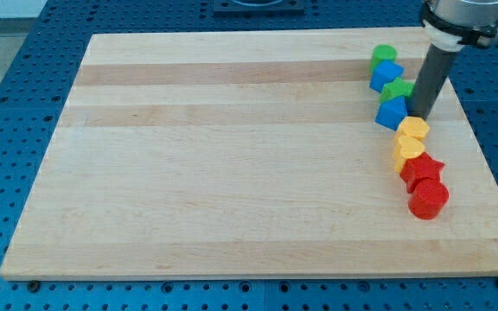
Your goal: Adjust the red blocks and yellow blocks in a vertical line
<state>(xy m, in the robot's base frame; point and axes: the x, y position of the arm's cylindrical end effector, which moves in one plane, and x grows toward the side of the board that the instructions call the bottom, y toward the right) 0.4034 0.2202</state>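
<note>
A: Item one, nearest the view's bottom?

B: Red cylinder-like plastic block [428, 199], low on the pale wooden counter [232, 155], near its right edge. Touching it at about 11 o'clock: red star-shaped plastic block [421, 168].

A: Next entries, going farther?

B: Yellow plastic block, shape unclear [407, 150], touching the star at roughly 11 o'clock. Then a second yellow plastic block, rounded or hexagonal [414, 129], touching the first at about 1 o'clock. The four run as a chain that leans toward the view's left as it climbs, so not yet a true vertical.

A: And my tip?

B: Dark rod; my tip [421, 116] stands at the upper yellow block's 1 o'clock, just beside or touching it. There is no hand on this rig, so nothing spread, pressed together or pinching to record.

A: The relation that matters?

B: The task's blocks lie from 6 to 7 o'clock of my tip, their long axis running 11 to 5. My judgement: the lower red pair sits right of the yellows, and the line needs squaring from the side.

A: Farther still?

B: Blue plastic block [392, 112], green plastic block [396, 90], second blue block [386, 74], second green block [383, 55], stacked toward 12 o'clock, left of the rod.
</note>
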